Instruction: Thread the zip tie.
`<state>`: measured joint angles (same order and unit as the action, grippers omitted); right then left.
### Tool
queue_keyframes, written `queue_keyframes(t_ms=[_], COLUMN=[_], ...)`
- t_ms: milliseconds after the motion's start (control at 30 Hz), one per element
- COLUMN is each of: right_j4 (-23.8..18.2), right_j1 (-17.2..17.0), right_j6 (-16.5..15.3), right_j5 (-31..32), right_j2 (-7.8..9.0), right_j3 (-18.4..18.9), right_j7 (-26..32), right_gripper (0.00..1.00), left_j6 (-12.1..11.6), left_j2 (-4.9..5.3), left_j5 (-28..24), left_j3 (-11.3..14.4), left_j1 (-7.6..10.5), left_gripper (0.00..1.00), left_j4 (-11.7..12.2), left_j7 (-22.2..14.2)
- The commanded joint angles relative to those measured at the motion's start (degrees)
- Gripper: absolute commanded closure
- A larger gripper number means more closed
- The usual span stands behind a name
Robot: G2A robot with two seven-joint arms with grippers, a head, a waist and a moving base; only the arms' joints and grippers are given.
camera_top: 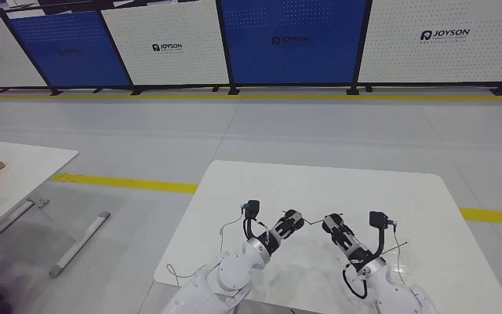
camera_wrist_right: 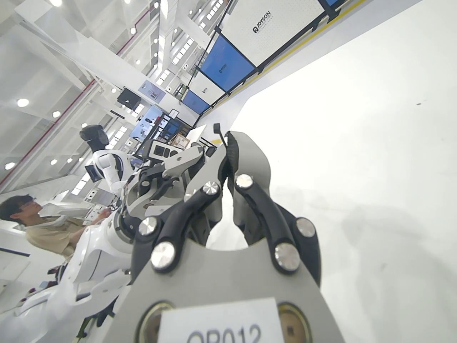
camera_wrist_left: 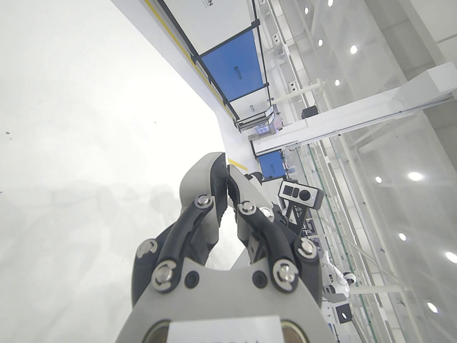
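My right gripper is clenched on the zip tie, and the tie's small head pokes out just past the fingertips. My left gripper is pressed closed too. From above, a thin dark line runs from its tip to the right one, so I judge that it pinches the tail end, though I cannot confirm that grip. Both grippers hang just above the white table, tips facing and near each other.

To thread well, I should hold the head steady, line the tail up square to its slot, and bring it in slowly. The strap looks thin and springy, so a slight tilt would likely make it slide past.

I see nothing blocking the way between the tips. A second table and the panel fence stand well apart.
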<state>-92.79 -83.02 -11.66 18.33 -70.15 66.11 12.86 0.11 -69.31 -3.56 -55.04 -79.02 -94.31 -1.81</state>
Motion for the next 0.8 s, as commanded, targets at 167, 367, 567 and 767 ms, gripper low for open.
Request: queue_keyframes(t_ms=[167, 367, 567, 767], right_j4=[0.2, 0.75, 0.75, 0.61], right_j1=[-0.3, -0.03, -0.03, -0.23], right_j6=[-0.48, -0.64, -0.64, -0.56], right_j5=[-0.51, -0.84, -0.84, -1.21], right_j2=[-0.1, -0.23, -0.23, -0.28], right_j3=[0.04, -0.23, -0.23, -0.12], right_j7=[0.06, -0.08, -0.08, -0.43], right_gripper=[1.0, 1.0, 1.0, 1.0], left_j6=[0.0, 0.0, 0.0, -0.52], left_j2=[0.0, 0.0, 0.0, -0.11], left_j5=[0.0, 0.0, 0.0, -0.69], left_j3=[0.0, 0.0, 0.0, -0.08], left_j1=[0.0, 0.0, 0.0, -0.17], left_gripper=[1.0, 1.0, 1.0, 1.0], left_j4=[0.0, 0.0, 0.0, -0.04], left_j7=[0.0, 0.0, 0.0, 0.25])
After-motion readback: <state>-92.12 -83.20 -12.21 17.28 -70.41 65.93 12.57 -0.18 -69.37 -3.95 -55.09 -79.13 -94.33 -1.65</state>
